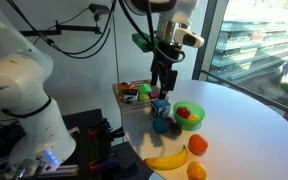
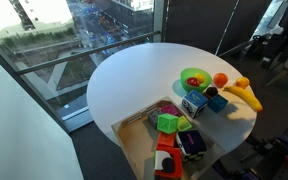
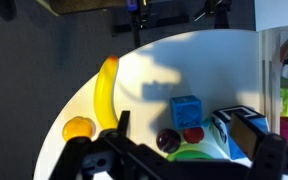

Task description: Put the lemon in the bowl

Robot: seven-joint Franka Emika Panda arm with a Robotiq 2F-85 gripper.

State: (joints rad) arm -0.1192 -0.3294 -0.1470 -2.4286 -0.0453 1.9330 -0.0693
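The lime-green bowl (image 1: 191,121) stands on the round white table, with a red fruit in it. It also shows in the other exterior view (image 2: 187,73). In the wrist view only its rim (image 3: 189,155) shows, under my fingers. I cannot make out the lemon for sure in any view. My gripper (image 1: 164,84) hangs open and empty above the table, just left of the bowl and over a blue cube (image 1: 160,107). In the wrist view my gripper (image 3: 189,165) spans the bowl's rim.
A banana (image 1: 167,160) (image 3: 106,90), two orange fruits (image 1: 197,146) (image 1: 196,171), a dark plum (image 3: 169,141) and a blue-and-white box (image 3: 239,125) lie round the bowl. A wooden tray of toys (image 1: 130,88) (image 2: 134,140) stands near the table's edge.
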